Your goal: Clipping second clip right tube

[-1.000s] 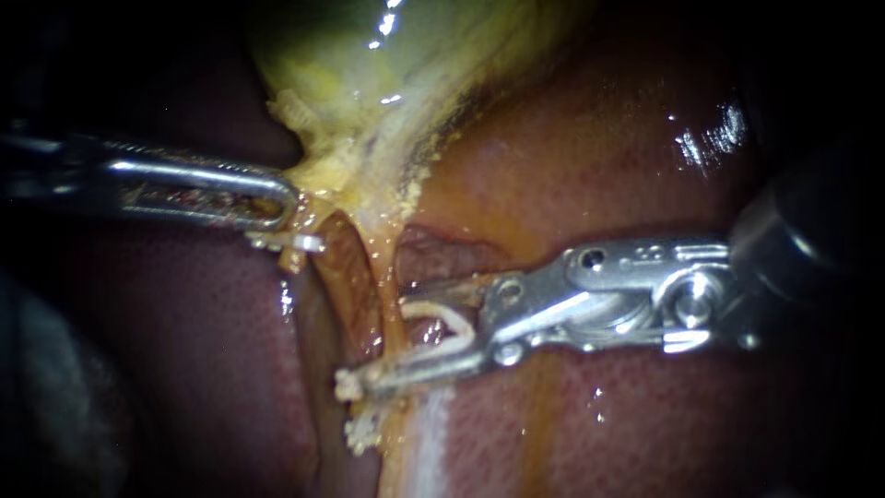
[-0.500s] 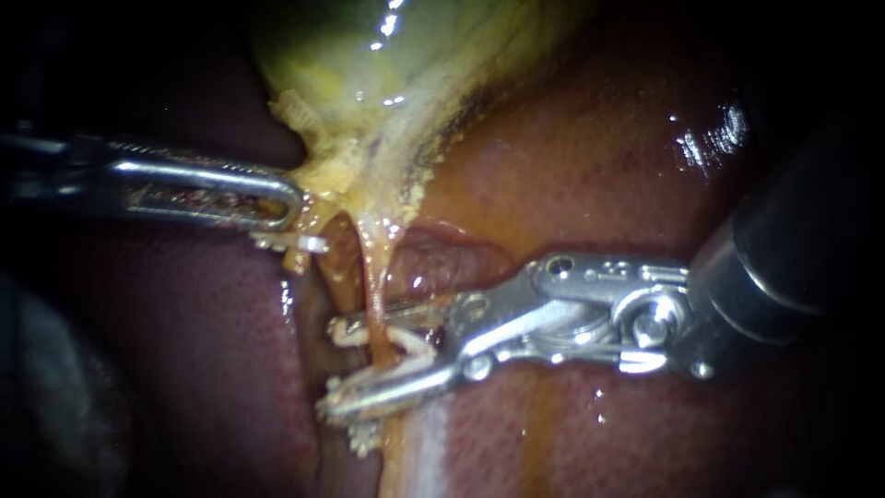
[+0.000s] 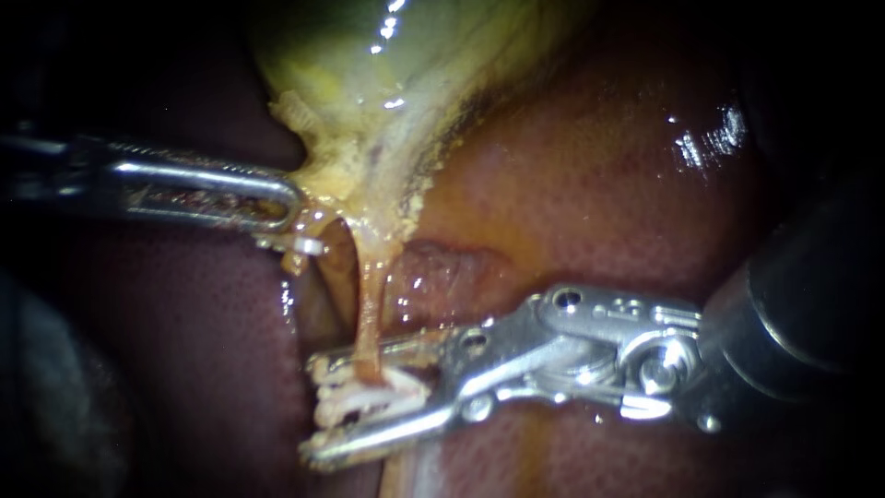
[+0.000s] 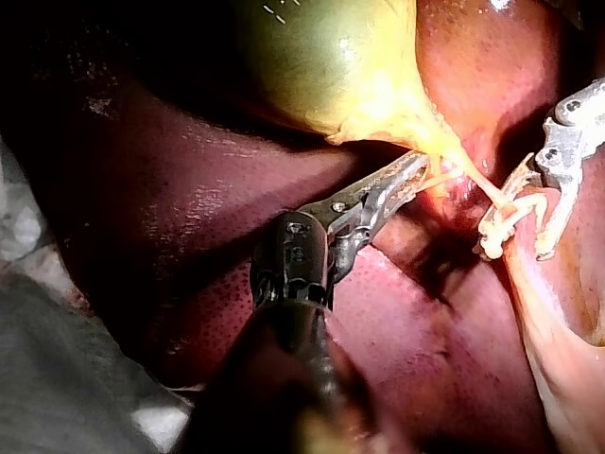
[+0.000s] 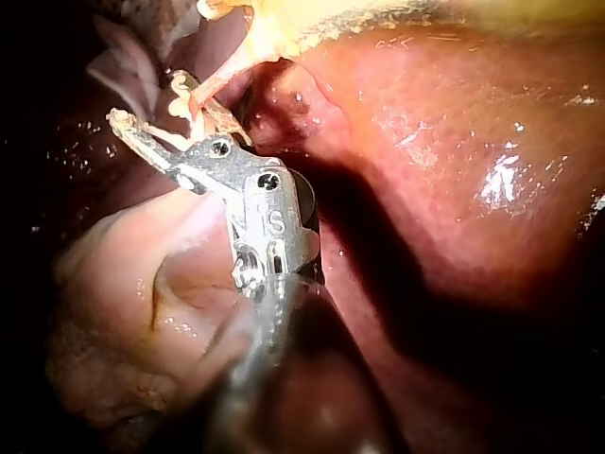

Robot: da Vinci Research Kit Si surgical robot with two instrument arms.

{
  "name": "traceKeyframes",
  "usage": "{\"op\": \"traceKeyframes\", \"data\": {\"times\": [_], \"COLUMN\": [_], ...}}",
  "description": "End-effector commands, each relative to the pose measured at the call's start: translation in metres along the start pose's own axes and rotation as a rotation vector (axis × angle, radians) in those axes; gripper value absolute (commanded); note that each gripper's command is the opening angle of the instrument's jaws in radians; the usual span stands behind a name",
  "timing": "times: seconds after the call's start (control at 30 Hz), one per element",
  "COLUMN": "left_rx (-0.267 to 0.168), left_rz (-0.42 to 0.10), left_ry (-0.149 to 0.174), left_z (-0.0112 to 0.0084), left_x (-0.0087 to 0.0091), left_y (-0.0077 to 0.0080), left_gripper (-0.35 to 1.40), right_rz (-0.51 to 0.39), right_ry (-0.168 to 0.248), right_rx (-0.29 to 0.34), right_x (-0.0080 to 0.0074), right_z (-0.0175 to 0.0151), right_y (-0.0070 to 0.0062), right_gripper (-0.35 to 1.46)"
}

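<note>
The right instrument (image 3: 313,410) straddles the right tube (image 3: 369,304), its jaws wide apart and holding a white clip (image 3: 378,401) around it. The tube runs from the gallbladder (image 3: 369,92) down between the jaws, crossing them nearly square (well set for closing). Farther up the tube, the left instrument (image 3: 288,205) has its jaws clamped on the gallbladder's neck.

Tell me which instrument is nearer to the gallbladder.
Left. The left instrument has its jaws shut on the gallbladder at its lower edge; the right instrument is farther down the tube, jaws holding a clip around it.
</note>
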State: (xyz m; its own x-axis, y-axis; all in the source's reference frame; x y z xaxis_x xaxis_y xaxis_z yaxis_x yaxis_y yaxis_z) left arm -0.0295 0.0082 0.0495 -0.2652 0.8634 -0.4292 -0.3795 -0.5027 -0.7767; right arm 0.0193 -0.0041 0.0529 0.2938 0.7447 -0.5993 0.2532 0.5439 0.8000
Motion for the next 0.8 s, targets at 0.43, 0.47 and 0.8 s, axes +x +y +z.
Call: {"op": "traceKeyframes", "data": {"times": [0.43, 0.47, 0.8], "left_rx": [0.000, 0.000, 0.000], "left_rz": [0.000, 0.000, 0.001], "left_ry": [0.000, 0.000, 0.000], "left_z": [0.0001, 0.0001, 0.0001], "left_x": [0.0000, 0.0000, 0.0000], "left_y": [0.0000, 0.0000, -0.0002], "left_gripper": [-0.35, -0.35, -0.35], "right_rz": [0.120, 0.138, 0.184], "right_ry": [0.004, 0.003, -0.021], "right_rx": [-0.013, -0.013, -0.062], "right_x": [-0.0003, -0.0003, -0.0007], "right_z": [-0.0008, -0.0009, -0.0018], "right_y": [0.0002, 0.0002, -0.0002], "right_gripper": [-0.14, -0.20, -0.35]}}
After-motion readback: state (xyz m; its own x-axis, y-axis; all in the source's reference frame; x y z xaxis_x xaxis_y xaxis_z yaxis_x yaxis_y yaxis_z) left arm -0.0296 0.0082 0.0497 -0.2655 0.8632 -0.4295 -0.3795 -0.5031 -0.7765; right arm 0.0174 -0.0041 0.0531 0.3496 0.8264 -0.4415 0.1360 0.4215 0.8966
